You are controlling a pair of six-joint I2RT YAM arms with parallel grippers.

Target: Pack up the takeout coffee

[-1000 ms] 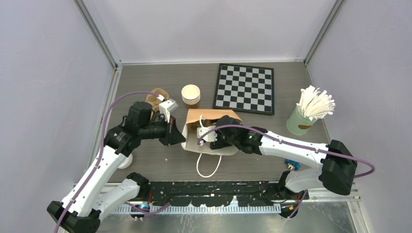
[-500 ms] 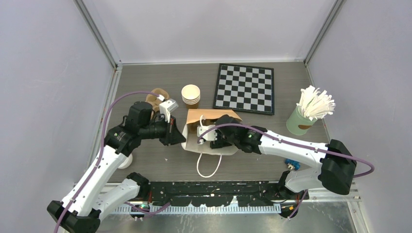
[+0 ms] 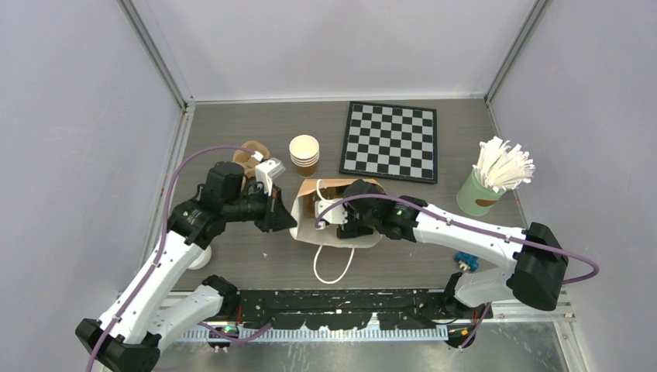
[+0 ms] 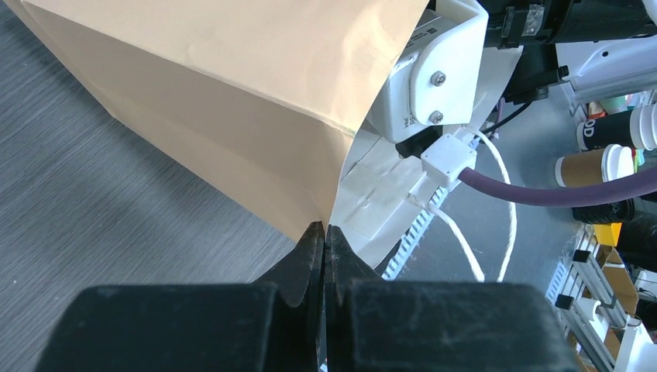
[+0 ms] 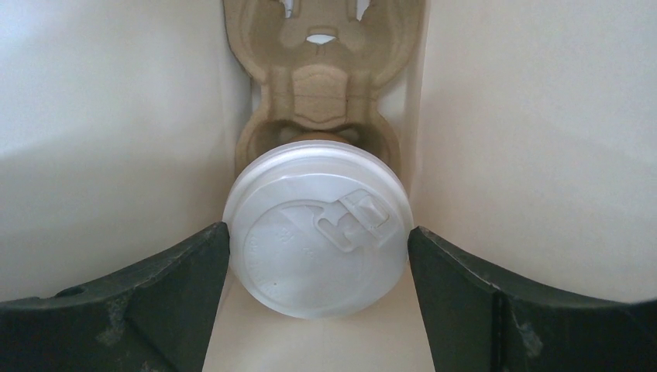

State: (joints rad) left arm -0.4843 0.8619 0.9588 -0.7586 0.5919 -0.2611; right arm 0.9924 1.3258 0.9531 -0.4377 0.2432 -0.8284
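As the takeout coffee [image 5: 310, 263] sits in the bag [image 4: 232, 101], little seems left. Right gripper [image 5: 318, 230], spread wide, flanks it, hold unclear; left gripper [image 4: 324, 232] pinches the bag.

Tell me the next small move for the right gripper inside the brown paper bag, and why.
Probably open the right gripper slightly wider before backing out. The white-lidded tan paper cup already sits in the pulp cardboard carrier inside the brown paper bag, yet both fingers sit at the lid's rim with no clear gap, so retreating now might drag it.
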